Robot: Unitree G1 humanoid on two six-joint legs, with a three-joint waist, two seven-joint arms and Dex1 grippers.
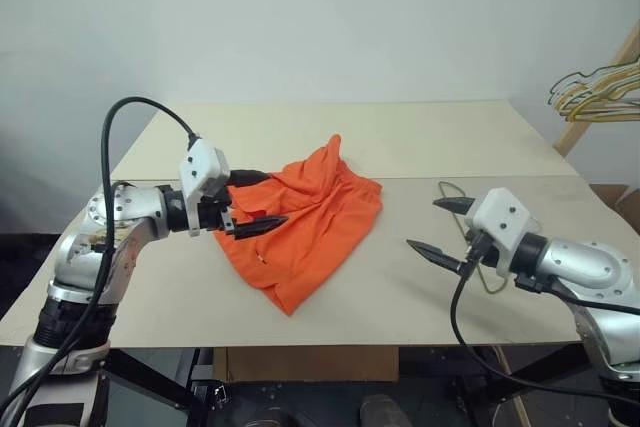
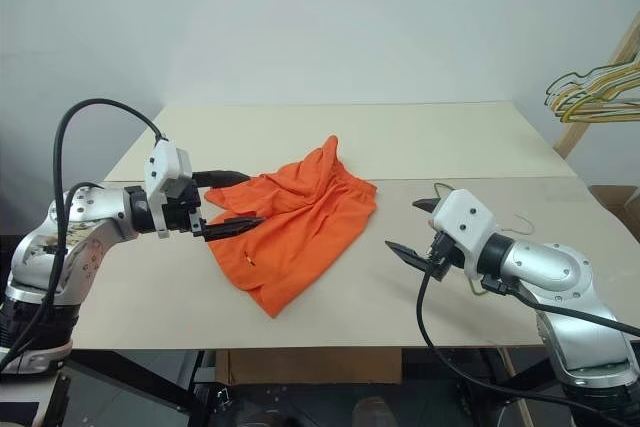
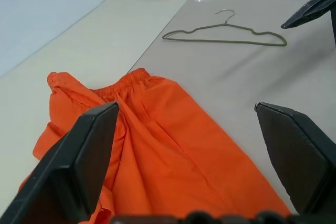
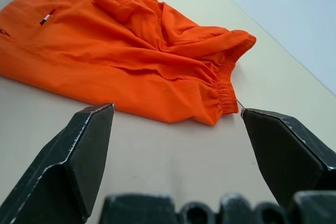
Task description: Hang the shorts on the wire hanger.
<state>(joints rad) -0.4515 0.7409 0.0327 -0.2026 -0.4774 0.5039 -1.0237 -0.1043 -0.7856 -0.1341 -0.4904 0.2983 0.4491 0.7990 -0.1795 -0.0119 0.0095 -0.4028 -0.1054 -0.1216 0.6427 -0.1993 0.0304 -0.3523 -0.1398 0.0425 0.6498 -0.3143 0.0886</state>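
The right gripper [image 1: 437,226] hovers above the near right part of the pale worktop [image 1: 420,137], its jaws spread wide and holding nothing. The left gripper [image 1: 258,199] hovers at the near left, its jaws likewise fully apart and empty; its fingertips hang over the left edge of the shorts [image 1: 305,219] without a visible grip on the fabric. The shorts lie crumpled on the worktop between the two grippers, nearer the left one, with the gathered elastic waistband turned toward the right gripper and one fold rising at the far side. A tiny white mark with a red line [image 4: 48,16] sits on the fabric; no writing on it can be read. The wire hanger [image 3: 224,28] lies flat on the worktop well apart from the shorts, beside and partly behind the right gripper, its small hook pointing away from the shorts. Farther off, at the far right beyond the worktop, a bunch of yellow and dark hangers [image 1: 596,93] hangs on a slanted wooden post [image 1: 602,88].
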